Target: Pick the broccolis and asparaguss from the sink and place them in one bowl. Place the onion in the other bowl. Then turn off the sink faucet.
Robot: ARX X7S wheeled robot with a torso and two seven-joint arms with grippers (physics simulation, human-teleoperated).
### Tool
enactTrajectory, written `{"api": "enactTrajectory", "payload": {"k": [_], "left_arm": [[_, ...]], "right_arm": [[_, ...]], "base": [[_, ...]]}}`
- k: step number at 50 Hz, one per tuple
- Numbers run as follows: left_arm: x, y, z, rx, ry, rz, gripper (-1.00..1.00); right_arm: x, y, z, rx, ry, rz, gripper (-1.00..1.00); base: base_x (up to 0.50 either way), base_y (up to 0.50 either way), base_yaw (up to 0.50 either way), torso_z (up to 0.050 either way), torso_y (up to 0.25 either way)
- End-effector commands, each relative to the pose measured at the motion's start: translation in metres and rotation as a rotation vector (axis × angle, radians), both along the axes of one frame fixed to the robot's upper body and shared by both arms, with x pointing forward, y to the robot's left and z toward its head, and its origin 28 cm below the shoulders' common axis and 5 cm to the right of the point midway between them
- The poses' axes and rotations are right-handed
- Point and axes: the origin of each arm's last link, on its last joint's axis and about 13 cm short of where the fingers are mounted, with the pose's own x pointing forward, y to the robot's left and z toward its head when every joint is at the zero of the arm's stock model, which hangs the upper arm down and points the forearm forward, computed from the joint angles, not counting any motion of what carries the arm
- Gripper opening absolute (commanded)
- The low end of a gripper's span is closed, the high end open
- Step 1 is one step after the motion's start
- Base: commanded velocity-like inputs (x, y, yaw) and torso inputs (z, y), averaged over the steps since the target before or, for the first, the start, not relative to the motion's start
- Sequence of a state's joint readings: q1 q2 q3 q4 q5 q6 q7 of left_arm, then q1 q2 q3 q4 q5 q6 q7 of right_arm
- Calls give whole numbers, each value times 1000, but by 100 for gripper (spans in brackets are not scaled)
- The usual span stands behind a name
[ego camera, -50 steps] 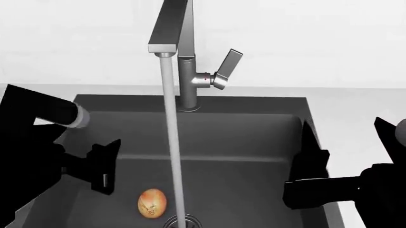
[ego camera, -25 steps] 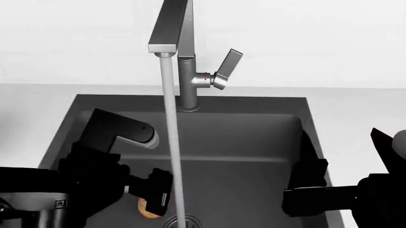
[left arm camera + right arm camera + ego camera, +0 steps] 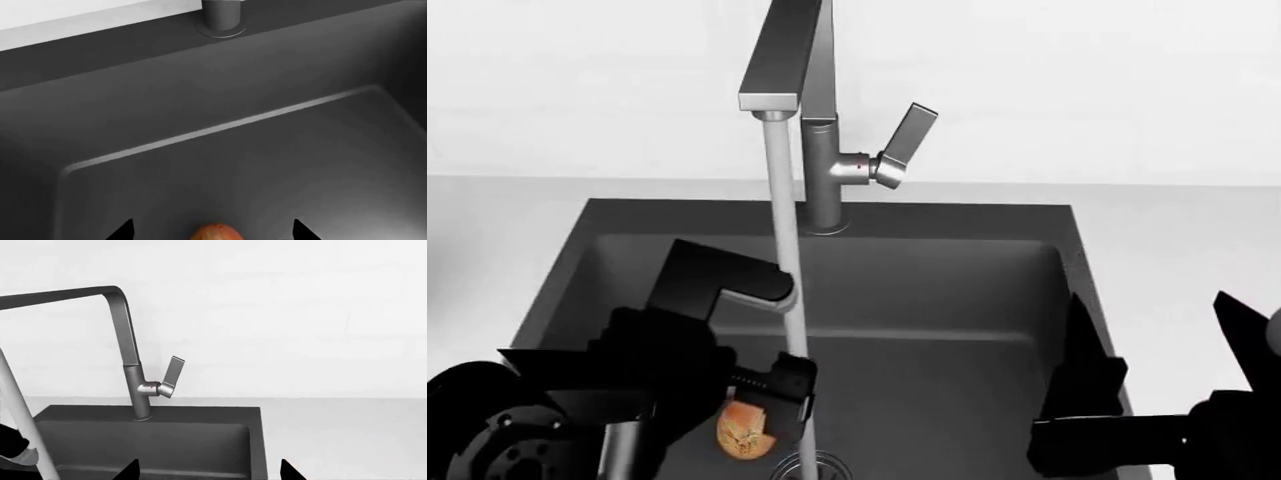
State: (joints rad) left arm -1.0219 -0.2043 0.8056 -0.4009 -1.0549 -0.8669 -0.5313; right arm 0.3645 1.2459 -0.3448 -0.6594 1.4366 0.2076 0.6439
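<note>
Sink (image 3: 961,300): dark grey basin, set in a pale bench (image 3: 1174,230); round metal drain (image 3: 814,467) at 6 o'clock of the head view, partly cut by the frame edge.

Sink faucet (image 3: 821,170): steel column at 12 o'clock of the basin, lever (image 3: 905,143) angled up toward 1 o'clock. Water stream (image 3: 785,280) ran from the spout down to the drain.

Onion (image 3: 745,432): tan-orange, on the basin floor just at 9 o'clock of the drain, beside the stream.

Left pincer (image 3: 777,395): inside the basin, directly over the onion, partly hiding it. In the left wrist view the two fingertips (image 3: 123,231) stood wide apart with the onion (image 3: 215,233) between them; contact could not be told.

Right pincer (image 3: 1154,350): at 4 o'clock, over the sink's right rim, fingers spread wide, holding nothing.
</note>
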Motion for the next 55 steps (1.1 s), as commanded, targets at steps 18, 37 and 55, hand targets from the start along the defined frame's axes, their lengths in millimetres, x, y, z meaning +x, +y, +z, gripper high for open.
{"api": "enactTrajectory", "payload": {"k": [18,37,55], "left_arm": [[13,-7,-7,-55,-19,22,100],[13,-7,-7,-55,1,22,100],[10,-3,-7,-37,10,50,100]], "right_arm": [[-4,1,-7,18,-5,2,100],[-2,1,-9,26,0,5,100],[-3,1,-13,33,0,2,100]], "base": [[0,0,0,0,0],[0,0,0,0,-148],[0,0,0,0,-151]]}}
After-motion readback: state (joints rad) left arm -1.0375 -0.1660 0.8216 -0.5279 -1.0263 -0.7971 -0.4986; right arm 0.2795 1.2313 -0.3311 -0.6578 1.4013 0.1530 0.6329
